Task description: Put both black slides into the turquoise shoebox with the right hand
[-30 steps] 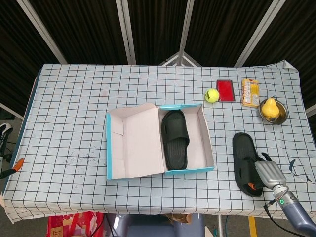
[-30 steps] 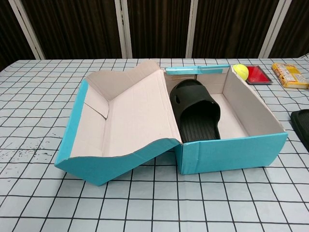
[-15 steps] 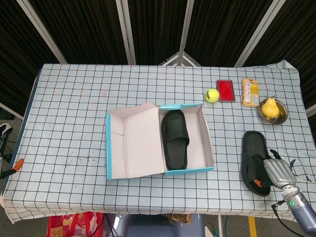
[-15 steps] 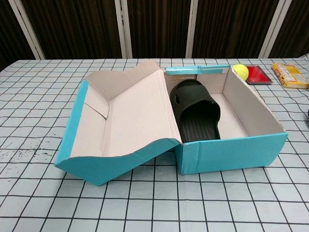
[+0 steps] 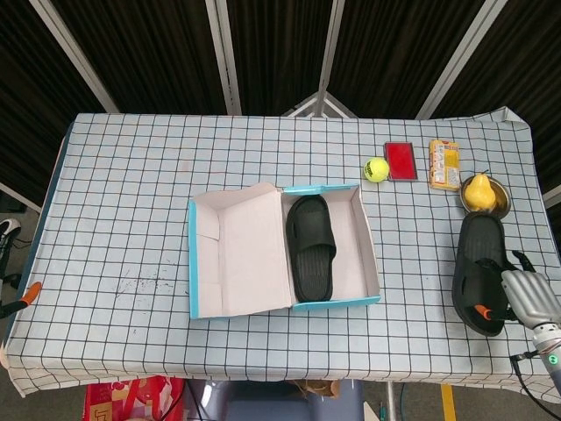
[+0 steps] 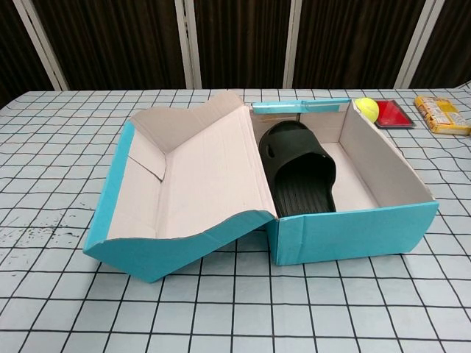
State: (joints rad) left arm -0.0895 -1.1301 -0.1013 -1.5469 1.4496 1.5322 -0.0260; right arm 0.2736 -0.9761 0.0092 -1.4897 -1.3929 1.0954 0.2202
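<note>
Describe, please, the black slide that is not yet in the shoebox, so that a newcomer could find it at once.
Start at the open turquoise shoebox mid-table, then look towards the table's right edge. There, just below the metal bowl with the pear, is the second black slide, held up by the right hand at its lower end. Unlike its twin inside the box, it is outside, held above the checked cloth.

Shoebox [image 5: 368, 263] sits mid-table [image 5: 123, 202], lid [image 5: 241, 254] flopped open to its left. One slide [image 5: 312, 246] lies in the box, against the left wall, w/ bare floor to its right. Second slide [image 5: 480, 270] is held in the air well right of box, near table's right edge, right hand [image 5: 526, 296] on its near end. Bowl [image 5: 496, 203] w/ pear [image 5: 479, 190] in it sits just behind that slide. Back right: ball [image 5: 376, 169], flat case [image 5: 401, 161] touching its right, then snack pack [image 5: 443, 164] further right.
</note>
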